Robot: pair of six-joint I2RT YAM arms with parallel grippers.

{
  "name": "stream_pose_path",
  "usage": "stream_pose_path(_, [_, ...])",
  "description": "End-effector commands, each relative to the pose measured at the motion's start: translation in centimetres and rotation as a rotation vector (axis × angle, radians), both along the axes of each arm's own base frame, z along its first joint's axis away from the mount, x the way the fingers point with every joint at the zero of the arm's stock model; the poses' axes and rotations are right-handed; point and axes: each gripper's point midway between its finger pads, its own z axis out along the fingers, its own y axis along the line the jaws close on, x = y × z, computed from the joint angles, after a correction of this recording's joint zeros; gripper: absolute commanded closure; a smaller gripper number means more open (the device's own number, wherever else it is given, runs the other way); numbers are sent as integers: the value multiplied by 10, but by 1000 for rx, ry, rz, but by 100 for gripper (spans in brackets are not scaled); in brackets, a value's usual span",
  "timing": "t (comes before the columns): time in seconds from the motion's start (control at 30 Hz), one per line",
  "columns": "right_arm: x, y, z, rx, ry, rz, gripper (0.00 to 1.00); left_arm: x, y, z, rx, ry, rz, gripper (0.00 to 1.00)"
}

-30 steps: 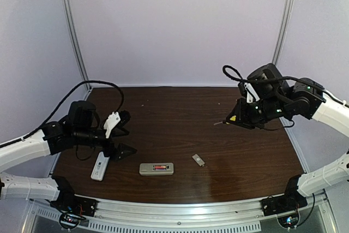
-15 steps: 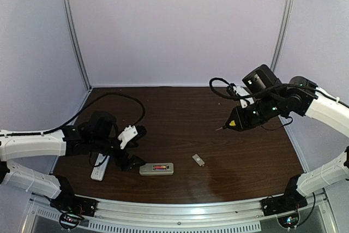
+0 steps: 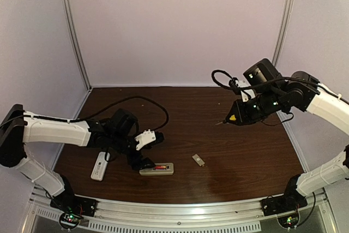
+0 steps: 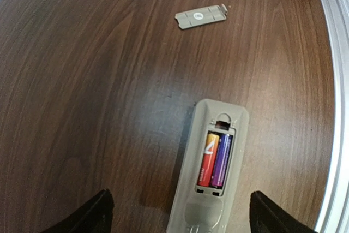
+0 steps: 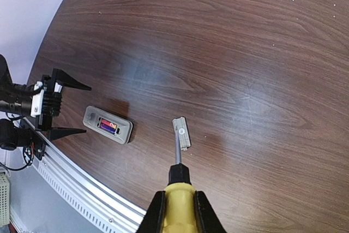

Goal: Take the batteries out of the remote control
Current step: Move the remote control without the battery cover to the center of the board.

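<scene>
Two batteries (image 4: 208,158) lie side by side in the uncovered compartment of the grey remote (image 4: 210,135), one red and orange, the other purple (image 4: 221,160). That remote lies back-up on the dark wooden table (image 3: 180,113) near the front edge. At its left end is the left tool (image 3: 151,149), its jaws spread wide and holding nothing; in the wrist view one finger shows on each side of the remote's near end, apart from it. A white remote (image 3: 100,166) lies further left. The small grey cover plate (image 3: 198,160) lies just right of the grey remote. The right tool (image 5: 178,211) is clamped on a yellow-handled screwdriver (image 5: 177,178), held above the table's right side, well apart from the batteries
</scene>
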Motion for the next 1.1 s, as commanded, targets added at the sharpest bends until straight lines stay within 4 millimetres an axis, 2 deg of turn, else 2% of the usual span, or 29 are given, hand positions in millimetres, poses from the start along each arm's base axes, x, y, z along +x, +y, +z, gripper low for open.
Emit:
stream_pose_path(0.0, [9,-8,11,25,-25,-100,100,-10,0,-5,40,-10,-107,12])
stream_pose_path(0.1, [9,-12,12,38,-27,-131,100,-19,9,-16,93,6,-136,13])
stream_pose_path(0.2, [9,-12,11,38,-23,-136,100,-19,17,-27,145,-15,-144,14])
stream_pose_path(0.37, [10,-11,6,3,-2,-123,100,-14,14,-41,194,-15,-153,18])
stream_pose_path(0.7, [6,-16,0,31,10,-162,100,-13,19,-66,302,-44,-170,37])
stream_pose_path(0.9, [4,-26,-1,22,-7,-189,100,-16,10,-65,288,-71,-191,56])
stream_pose_path(1.07, [1,-30,-1,12,-8,-191,100,-17,-9,-58,254,-60,-177,60])
